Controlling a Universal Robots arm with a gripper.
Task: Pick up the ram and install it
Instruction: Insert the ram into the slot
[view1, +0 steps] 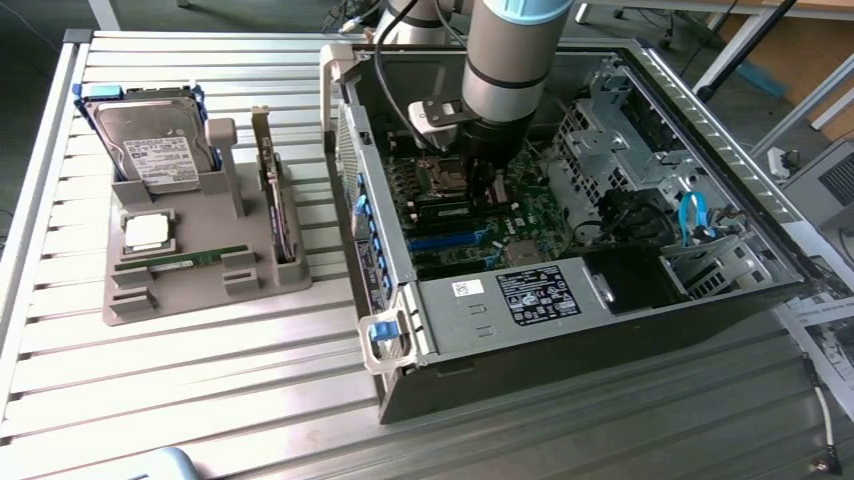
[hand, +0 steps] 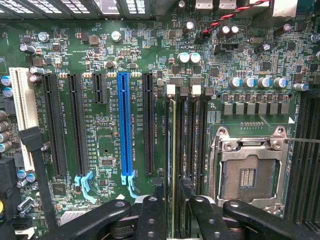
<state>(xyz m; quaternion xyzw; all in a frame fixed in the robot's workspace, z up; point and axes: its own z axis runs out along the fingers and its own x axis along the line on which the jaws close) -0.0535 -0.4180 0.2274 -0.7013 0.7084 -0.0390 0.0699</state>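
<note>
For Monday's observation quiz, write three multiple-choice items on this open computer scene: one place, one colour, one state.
1. Where is the hard drive, relative to the computer case? A inside it; B on the grey holder beside it; C under it.
2. What colour is the long slot between black ones? A red; B yellow; C blue.
3. The processor socket is: A empty; B holding a chip; C covered by a fan.
B: the drive stands on the holder. C: it is blue. A: bare contacts show.
</note>
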